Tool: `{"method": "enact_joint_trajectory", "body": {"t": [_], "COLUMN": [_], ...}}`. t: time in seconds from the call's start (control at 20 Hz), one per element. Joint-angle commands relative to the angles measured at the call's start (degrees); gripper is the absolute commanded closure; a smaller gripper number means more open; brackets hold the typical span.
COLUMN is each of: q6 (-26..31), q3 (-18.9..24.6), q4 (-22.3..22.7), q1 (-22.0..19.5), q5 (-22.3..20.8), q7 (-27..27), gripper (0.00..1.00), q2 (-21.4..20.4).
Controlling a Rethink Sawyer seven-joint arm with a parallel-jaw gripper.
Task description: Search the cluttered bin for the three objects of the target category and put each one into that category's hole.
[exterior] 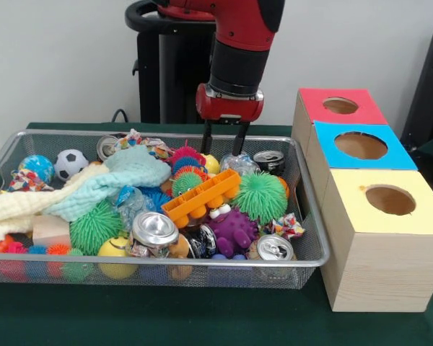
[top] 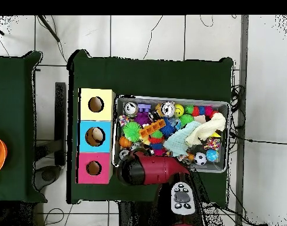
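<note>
the bin [exterior: 312, 238] sits on the green counter [exterior: 202, 317], packed with toys; everything below is placed relative to it. the hand [exterior: 224, 140] hangs over the bin's far edge, toward the end nearest the boxes; its two dark fingers [exterior: 206, 137] stand apart and hold nothing, so it is open and empty. just under it, at the bin's far side beside a silver can [exterior: 269, 160], lies a clear crinkled plastic wad [exterior: 238, 164]; a second wad with blue patches [exterior: 132, 204] lies nearer the bin's middle, between the pale green cloth [exterior: 123, 176] and another can [exterior: 155, 229]. a third wad i cannot pick out; it may be buried under the clutter.

just beside the bin's end stand three wooden boxes, each with a round hole: the red-topped box [exterior: 317, 108] farthest, the blue-topped box [exterior: 390, 155] in the middle, the yellow-topped box [exterior: 353, 205] nearest the camera. from overhead the blue-topped box's hole seems to show something pale inside, though i cannot tell what it is; the other two holes look dark.

as a judgement: the task looks early or at most partly done; at least two wads are in the bin, and the hand seems poised to go down on the one below it; which hole is theirs i cannot tell.
</note>
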Motion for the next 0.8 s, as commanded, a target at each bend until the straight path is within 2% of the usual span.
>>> {"method": "enact_joint_trajectory", "body": {"t": [0.05,0.8], "q6": [1.14,-1.29], "q3": [1.5,3.61], "q4": [2.01,1.69], "q1": [-0.29,-0.82], "q5": [2.81,6.33], "q7": [11.12,13.27], "gripper": [0.0,0.0], "q2": [0.52,2.28]}}
